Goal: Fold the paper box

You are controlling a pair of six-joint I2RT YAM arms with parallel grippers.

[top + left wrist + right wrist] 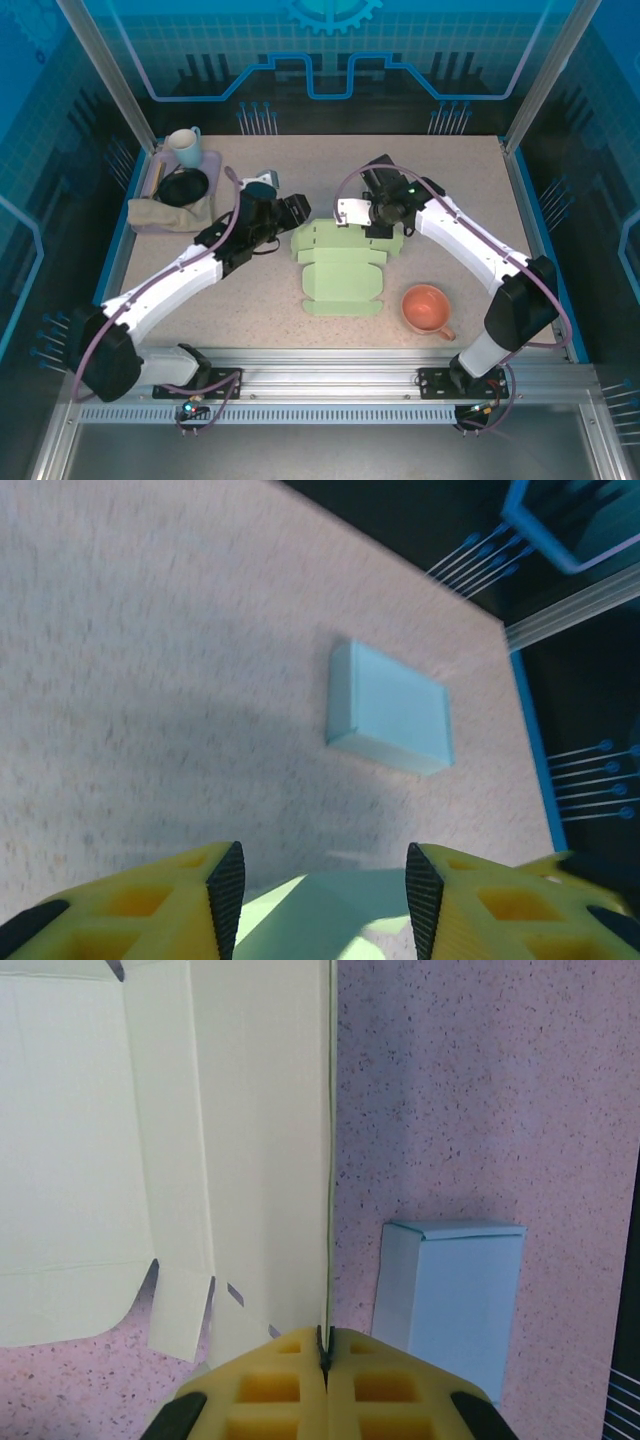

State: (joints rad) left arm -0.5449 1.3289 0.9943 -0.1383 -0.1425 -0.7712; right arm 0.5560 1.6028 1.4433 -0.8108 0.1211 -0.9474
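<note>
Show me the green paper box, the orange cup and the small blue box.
green paper box [342, 280], top external view, middle panel.
orange cup [425, 307], top external view, inner bowl.
small blue box [395, 705], left wrist view, top face.

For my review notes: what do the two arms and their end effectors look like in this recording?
The left arm and right arm have white shells with black joints and bases. A purple cable runs along each. A small green light glows near the right wrist. The left end effector and right end effector have yellow cut-out fingers, the left's with black ribbed pads.

No legible txt, labels or nos. on anything.
</note>
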